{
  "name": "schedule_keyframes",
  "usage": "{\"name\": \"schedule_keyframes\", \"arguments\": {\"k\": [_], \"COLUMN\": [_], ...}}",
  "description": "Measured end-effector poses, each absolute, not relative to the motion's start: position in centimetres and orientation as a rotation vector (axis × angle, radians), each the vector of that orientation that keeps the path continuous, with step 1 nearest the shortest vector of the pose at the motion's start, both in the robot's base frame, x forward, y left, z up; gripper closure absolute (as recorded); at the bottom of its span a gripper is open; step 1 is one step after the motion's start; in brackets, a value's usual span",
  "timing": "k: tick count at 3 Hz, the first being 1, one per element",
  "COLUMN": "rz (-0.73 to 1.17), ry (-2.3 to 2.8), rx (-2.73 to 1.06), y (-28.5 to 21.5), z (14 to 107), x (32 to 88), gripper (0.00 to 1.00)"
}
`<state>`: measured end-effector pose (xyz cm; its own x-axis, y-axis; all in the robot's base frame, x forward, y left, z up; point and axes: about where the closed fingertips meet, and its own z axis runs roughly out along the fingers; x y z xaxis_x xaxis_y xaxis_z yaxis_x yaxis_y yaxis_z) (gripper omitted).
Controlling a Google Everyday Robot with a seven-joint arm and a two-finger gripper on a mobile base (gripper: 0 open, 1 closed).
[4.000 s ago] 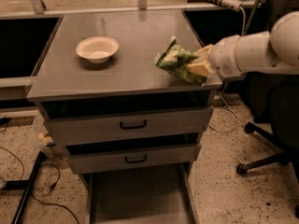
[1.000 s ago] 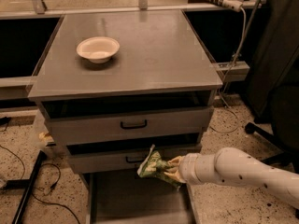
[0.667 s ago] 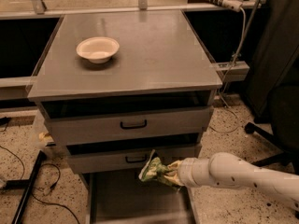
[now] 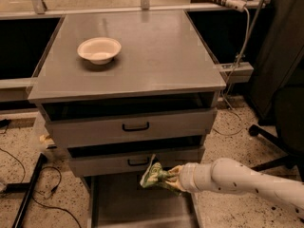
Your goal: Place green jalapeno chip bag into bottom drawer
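Observation:
The green jalapeno chip bag (image 4: 153,175) is held in my gripper (image 4: 170,178), which is shut on its right end. The white arm (image 4: 237,179) reaches in from the lower right. The bag hangs above the open bottom drawer (image 4: 118,204), a wide grey tray pulled out under the cabinet, and in front of the middle drawer's face. The bag does not touch the drawer floor.
A white bowl (image 4: 99,49) sits on the grey cabinet top (image 4: 156,51). The two upper drawers (image 4: 135,126) with black handles stand slightly pulled out. An office chair base (image 4: 275,146) is at the right. Cables (image 4: 28,179) lie on the floor at the left.
The arm brought the bag down from the cabinet top to in front of the lower drawers. Over the last second it has drifted slightly left and lower above the bottom drawer.

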<state>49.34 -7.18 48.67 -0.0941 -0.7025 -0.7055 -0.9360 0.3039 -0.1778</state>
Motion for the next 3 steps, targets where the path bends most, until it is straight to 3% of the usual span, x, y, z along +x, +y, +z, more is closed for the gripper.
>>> {"name": "schedule_keyframes", "arguments": {"k": [3], "rz": [0.429], "ry": [1.693], "rx": [-1.562], "y": [-7.4], "z": [41.5], "x": [53.1], "gripper": [1.00]}}
